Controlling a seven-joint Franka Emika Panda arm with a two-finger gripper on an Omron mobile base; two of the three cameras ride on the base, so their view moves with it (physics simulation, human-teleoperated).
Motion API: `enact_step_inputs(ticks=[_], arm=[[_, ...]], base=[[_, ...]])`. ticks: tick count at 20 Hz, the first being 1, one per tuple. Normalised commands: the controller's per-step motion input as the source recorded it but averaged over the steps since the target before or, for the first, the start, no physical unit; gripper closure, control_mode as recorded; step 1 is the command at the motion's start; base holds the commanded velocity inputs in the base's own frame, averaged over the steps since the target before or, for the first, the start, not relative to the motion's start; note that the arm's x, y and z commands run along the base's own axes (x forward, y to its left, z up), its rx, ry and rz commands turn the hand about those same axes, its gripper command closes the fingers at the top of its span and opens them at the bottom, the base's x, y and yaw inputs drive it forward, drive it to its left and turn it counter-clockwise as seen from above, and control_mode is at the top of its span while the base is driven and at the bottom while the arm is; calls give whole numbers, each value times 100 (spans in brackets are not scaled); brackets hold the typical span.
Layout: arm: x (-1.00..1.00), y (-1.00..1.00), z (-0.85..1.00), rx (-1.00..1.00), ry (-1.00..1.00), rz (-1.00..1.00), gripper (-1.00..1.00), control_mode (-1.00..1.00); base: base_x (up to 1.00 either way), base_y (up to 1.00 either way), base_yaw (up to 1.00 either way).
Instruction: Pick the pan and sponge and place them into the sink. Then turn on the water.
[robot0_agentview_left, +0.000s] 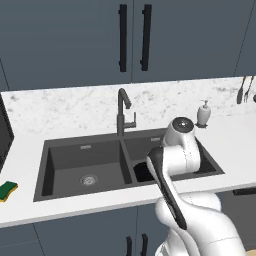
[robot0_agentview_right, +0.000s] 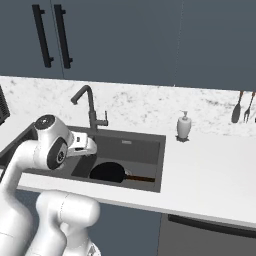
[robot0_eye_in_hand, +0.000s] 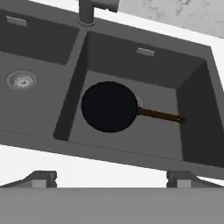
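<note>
the pan (robot0_eye_in_hand: 109, 106) lies flat on the floor of the right basin of the sink (robot0_eye_in_hand: 74, 94), its handle (robot0_eye_in_hand: 159, 115) pointing away from the central divider, so that part of the job looks done. the gripper (robot0_eye_in_hand: 109, 178) hangs above the front rim of that basin with its fingers spread wide and nothing between them, free for the next pick. the sponge (robot0_agentview_left: 7, 190) sits on the white worktop (robot0_agentview_left: 70, 210) well to the left of the sink, apart from everything, likely the next target. the faucet (robot0_agentview_left: 123, 114) stands behind the divider with no stream falling from it, so the water seems left for last.
</note>
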Motion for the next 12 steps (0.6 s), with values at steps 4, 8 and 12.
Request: enact_step_inputs(ticks=[4,8,12], arm=[[-15,67,29,29,17,-37,-100,-100],[-16,51,20,32,22,-21,-100,-100],[-12,44,1,30,20,-3,-100,-100]], base=[[0,0,0],[0,0,0],[0,0,0]])
